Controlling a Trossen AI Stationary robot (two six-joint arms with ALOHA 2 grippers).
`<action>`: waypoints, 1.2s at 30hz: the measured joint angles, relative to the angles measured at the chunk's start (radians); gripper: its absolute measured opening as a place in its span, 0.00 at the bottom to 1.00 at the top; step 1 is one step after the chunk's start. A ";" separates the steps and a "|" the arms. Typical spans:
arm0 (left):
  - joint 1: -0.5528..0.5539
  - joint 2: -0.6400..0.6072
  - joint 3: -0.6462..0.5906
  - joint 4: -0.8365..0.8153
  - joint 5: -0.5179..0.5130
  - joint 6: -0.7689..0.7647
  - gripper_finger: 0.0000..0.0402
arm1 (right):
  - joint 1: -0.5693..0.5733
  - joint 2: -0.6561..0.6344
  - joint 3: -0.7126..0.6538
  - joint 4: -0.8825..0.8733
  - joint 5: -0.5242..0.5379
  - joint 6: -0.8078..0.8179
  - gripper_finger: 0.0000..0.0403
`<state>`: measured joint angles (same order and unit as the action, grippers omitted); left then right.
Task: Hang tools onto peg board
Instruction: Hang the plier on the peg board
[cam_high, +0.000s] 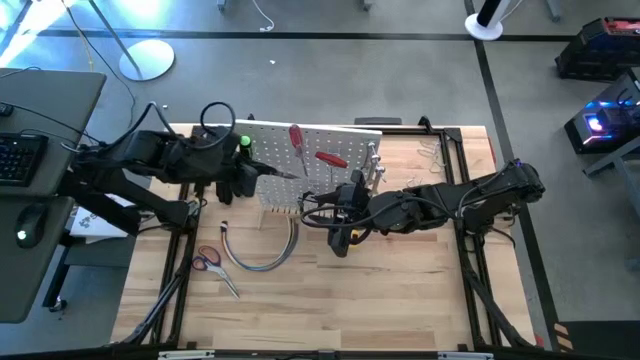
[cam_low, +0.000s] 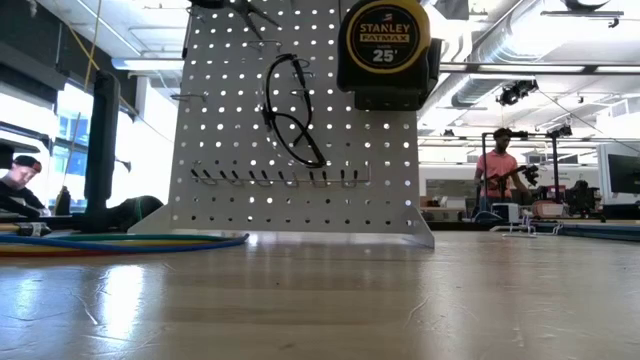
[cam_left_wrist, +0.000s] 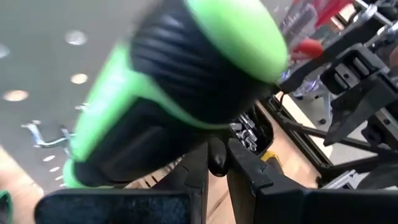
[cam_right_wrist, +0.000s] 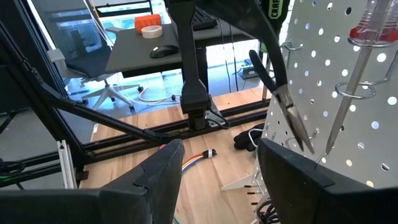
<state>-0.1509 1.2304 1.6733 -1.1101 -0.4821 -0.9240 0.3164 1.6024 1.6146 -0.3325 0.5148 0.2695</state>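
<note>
While the left gripper (cam_high: 243, 172) sits in the upper left part of the high view, its fingers are squeezed tight on black-handled pliers, and a fat green and black handle (cam_left_wrist: 186, 81) fills most of the left wrist view. That gripper is right up against the left edge of the peg board (cam_high: 320, 145), so the board lies just to the right of it in the high view, and this arm is the nearer one for hanging the tool there. I cannot say for sure which way the pliers' metal end points, but the green and black handle leans across the wrist view from lower left to upper right. My guess is that the tool has to be lined up with a hook or ring on the board before it can be let go. The right gripper (cam_high: 340, 225) waits in the middle of the high view, just below the board, with its fingers half open and nothing in them. On the white board two red screwdrivers (cam_high: 296, 140) already hang near the top, silver wrenches (cam_high: 373, 165) hang at its right side, and a yellow tape measure (cam_low: 385, 50) sits high in the low view. Red scissors (cam_high: 208, 260) lie on the table (cam_high: 400, 300) at the lower left, near a bundle of cables (cam_high: 265, 255).
</note>
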 joint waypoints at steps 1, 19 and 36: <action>0.000 0.002 0.000 0.001 0.006 0.003 0.07 | 0.000 0.000 0.000 0.000 0.000 -0.001 0.51; 0.021 0.020 0.000 -0.039 0.009 -0.015 0.07 | 0.001 0.000 0.000 0.000 -0.017 0.018 0.51; 0.025 0.081 0.002 -0.039 -0.018 -0.016 0.10 | 0.005 0.000 0.000 0.007 -0.044 0.022 0.51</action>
<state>-0.1260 1.3113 1.6749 -1.1488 -0.4999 -0.9405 0.3218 1.6024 1.6146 -0.3252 0.4709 0.2913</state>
